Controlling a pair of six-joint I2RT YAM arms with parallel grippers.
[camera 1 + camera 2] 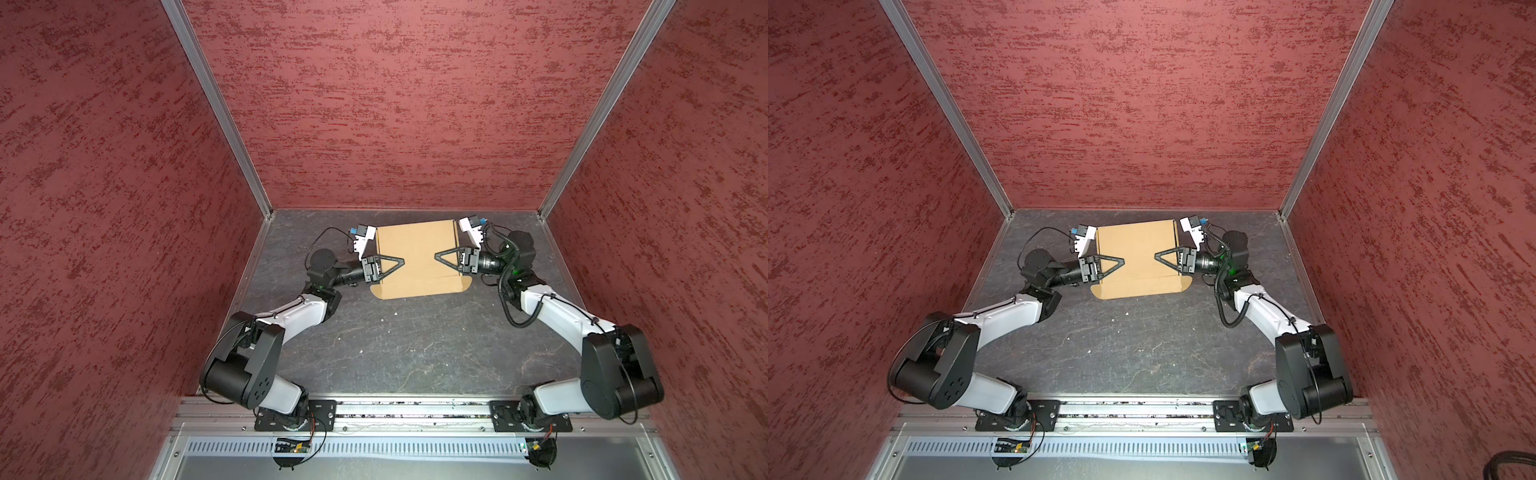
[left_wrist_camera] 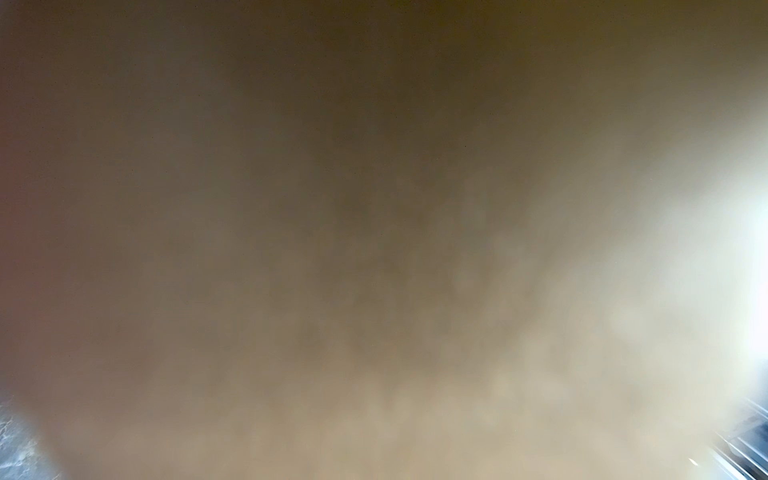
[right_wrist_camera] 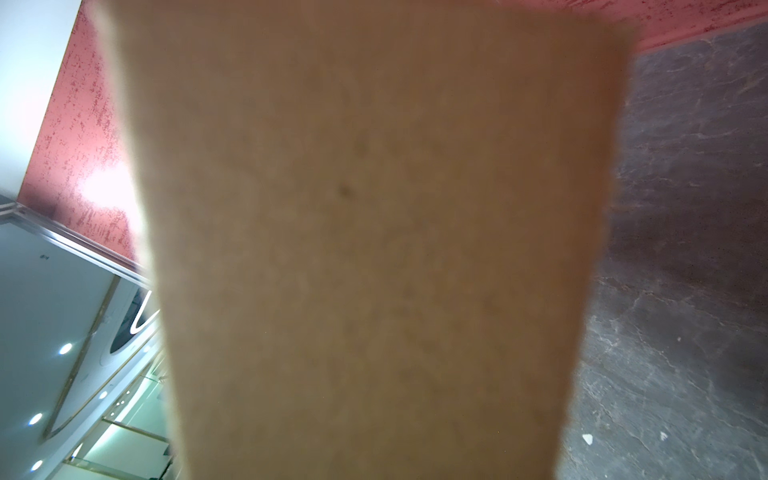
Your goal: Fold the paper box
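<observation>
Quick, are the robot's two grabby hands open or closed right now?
Left gripper: over the paper box; open or closed cannot be told.
Right gripper: over the paper box too; cannot be told.

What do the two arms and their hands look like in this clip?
The left arm and right arm have white links between black joint housings. The left hand and right hand have black triangular open-frame fingers. White camera mounts with blue plugs sit at the wrists. The right arm carries a thick ribbed black cable.
</observation>
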